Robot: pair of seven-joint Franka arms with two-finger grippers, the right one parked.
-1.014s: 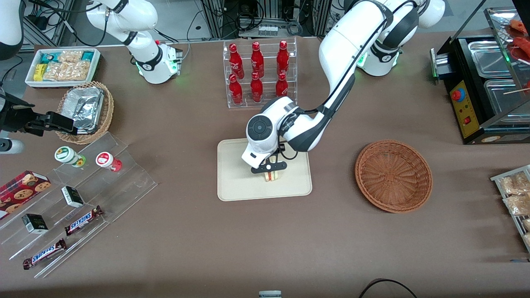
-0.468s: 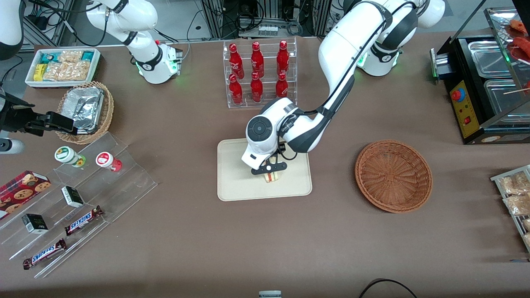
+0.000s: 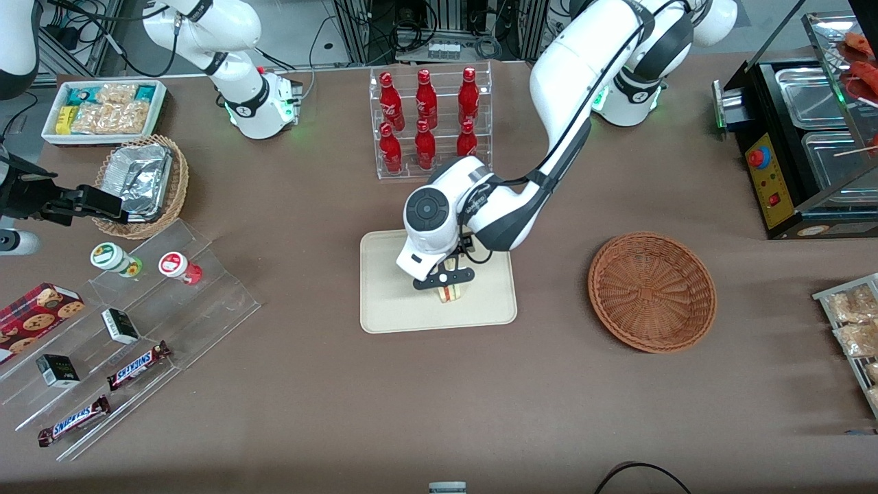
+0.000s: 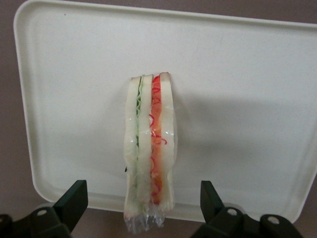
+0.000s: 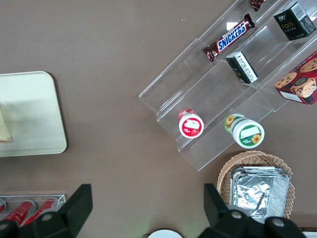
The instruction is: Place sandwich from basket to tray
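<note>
The sandwich (image 3: 451, 293) (image 4: 151, 153), a wrapped wedge with red, orange and green layers, stands on its edge on the cream tray (image 3: 391, 302) (image 4: 237, 99), near the middle of the tray. My left gripper (image 3: 444, 278) (image 4: 142, 192) hangs just above it, open. Its black fingers (image 4: 73, 198) stand wide on either side of the sandwich without touching it. The reddish-brown basket (image 3: 651, 291) sits beside the tray toward the working arm's end of the table, with nothing in it.
An acrylic rack of red bottles (image 3: 429, 123) stands farther from the front camera than the tray. A clear stepped stand (image 3: 137, 322) with snack bars, a tan wicker basket with a foil container (image 3: 140, 182) and a white snack bin (image 3: 103, 110) lie toward the parked arm's end. A black warmer (image 3: 802, 144) stands at the working arm's end.
The left wrist has risen a little over the tray. The sandwich stays where it was on the tray.
</note>
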